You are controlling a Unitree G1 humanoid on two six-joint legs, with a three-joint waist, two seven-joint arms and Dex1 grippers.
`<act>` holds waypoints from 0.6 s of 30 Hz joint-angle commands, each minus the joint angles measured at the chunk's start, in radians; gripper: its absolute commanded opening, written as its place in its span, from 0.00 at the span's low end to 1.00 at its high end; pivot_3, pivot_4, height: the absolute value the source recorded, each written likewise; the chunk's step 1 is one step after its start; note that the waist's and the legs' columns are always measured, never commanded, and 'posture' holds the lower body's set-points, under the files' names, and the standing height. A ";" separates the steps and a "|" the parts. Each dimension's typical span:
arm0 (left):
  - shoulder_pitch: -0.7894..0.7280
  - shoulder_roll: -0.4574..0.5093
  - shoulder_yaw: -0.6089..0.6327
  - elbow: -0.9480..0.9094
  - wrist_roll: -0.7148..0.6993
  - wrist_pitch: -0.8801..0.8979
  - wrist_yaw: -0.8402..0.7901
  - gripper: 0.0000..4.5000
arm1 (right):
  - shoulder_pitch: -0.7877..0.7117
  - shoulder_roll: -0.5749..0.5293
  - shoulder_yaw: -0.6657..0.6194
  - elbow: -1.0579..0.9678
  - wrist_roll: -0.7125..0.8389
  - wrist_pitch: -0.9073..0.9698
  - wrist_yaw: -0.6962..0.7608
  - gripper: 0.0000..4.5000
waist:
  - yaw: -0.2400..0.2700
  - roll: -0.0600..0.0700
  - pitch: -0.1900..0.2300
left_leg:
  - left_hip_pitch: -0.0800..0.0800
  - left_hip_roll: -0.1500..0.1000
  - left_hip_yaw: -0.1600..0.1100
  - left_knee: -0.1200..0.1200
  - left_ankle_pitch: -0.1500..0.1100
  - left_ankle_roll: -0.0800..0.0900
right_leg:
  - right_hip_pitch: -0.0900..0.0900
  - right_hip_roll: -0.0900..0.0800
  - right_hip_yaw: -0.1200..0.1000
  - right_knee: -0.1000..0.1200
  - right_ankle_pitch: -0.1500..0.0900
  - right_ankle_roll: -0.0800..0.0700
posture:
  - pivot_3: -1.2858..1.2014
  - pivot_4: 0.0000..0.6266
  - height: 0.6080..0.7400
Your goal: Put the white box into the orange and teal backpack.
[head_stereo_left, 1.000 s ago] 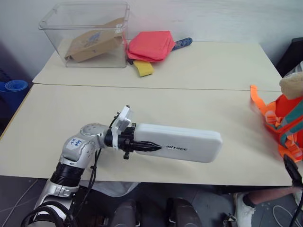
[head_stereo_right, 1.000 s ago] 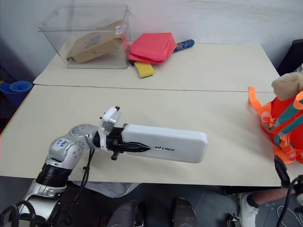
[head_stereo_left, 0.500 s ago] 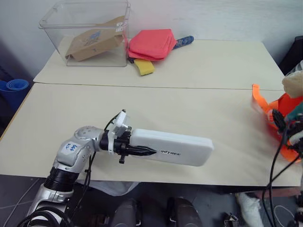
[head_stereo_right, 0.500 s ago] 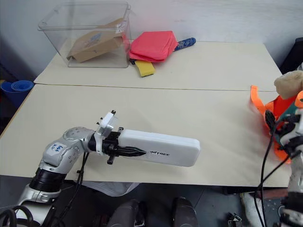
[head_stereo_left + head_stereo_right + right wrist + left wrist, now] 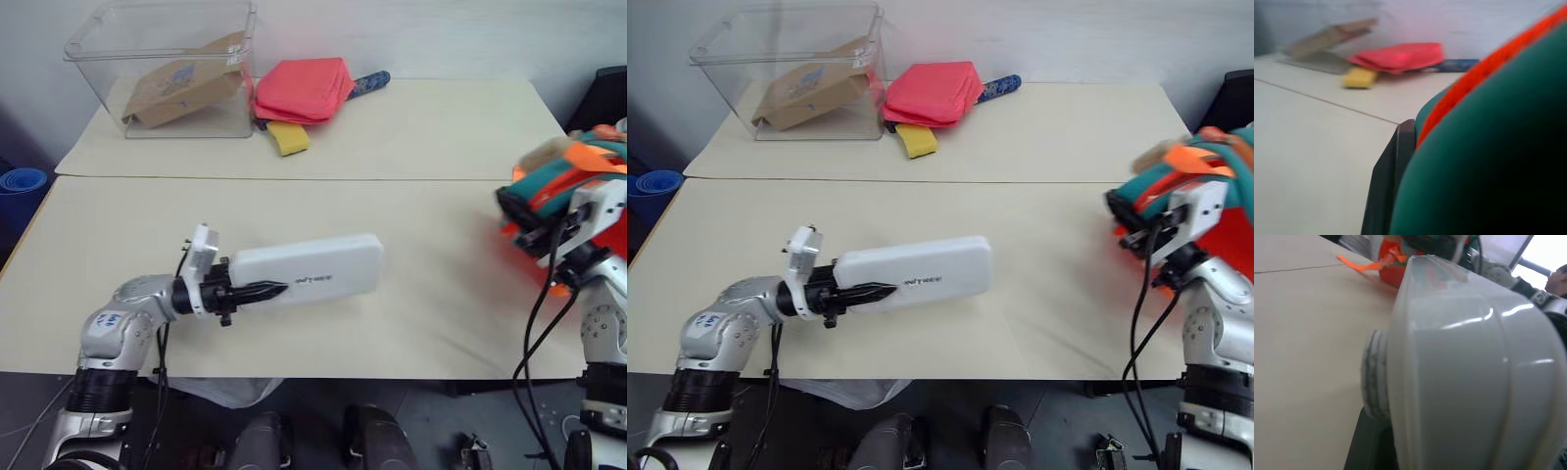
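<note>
The white box [image 5: 306,276] is a long flat case with dark lettering, held level just above the near table. My left gripper [image 5: 251,291] is shut on its left end, and the box's end looms close in the left wrist view [image 5: 1469,382]. At the table's right edge the orange and teal backpack [image 5: 563,174] is bunched up. My right gripper [image 5: 519,217] is shut on its left side. In the right wrist view teal fabric with orange trim [image 5: 1488,161] presses against one black finger [image 5: 1388,186].
A clear plastic bin [image 5: 167,59] holding a brown packet stands at the back left. Beside it lie a red-pink folded pouch [image 5: 302,88], a yellow sponge [image 5: 282,137] and a blue handle [image 5: 370,80]. A seam [image 5: 294,178] splits the two tables.
My right arm came up and left from the table's corner and shut on the backpack. My left gripper drew the white box to the left, and the box's far end swung up.
</note>
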 commanded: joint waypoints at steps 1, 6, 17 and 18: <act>0.020 0.052 0.084 -0.002 -0.034 -0.013 -0.016 0.27 | 0.087 -0.054 0.046 -0.336 0.371 0.261 0.008 0.01 | -0.001 0.001 0.000 | 0.000 0.001 0.000 0.000 -0.001 -0.001 | 0.000 0.001 0.000 0.000 0.000 0.000 | 0.52 0.24 1.00; 0.031 0.172 0.150 -0.010 -0.110 0.088 -0.081 0.27 | 0.228 -0.183 0.023 -0.525 0.639 0.403 0.007 0.01 | 0.005 -0.001 0.001 | -0.002 0.000 -0.003 0.001 -0.003 0.001 | 0.001 -0.001 -0.001 -0.006 0.000 0.000 | 0.52 0.24 1.00; -0.141 0.203 0.182 -0.105 -0.233 0.152 -0.073 0.27 | 0.256 -0.355 -0.042 -0.383 0.519 0.447 0.169 0.01 | 0.049 -0.007 0.002 | -0.003 -0.005 -0.003 0.002 -0.006 0.005 | 0.001 -0.006 -0.002 -0.009 0.002 0.002 | 0.52 0.24 1.00; -0.147 0.198 0.172 -0.120 -0.238 0.156 -0.073 0.27 | 0.246 -0.349 -0.034 -0.378 0.507 0.445 0.170 0.01 | 0.051 -0.007 0.003 | -0.003 -0.005 -0.003 0.002 -0.006 0.005 | 0.001 -0.005 -0.002 -0.009 0.002 0.002 | 0.52 0.24 1.00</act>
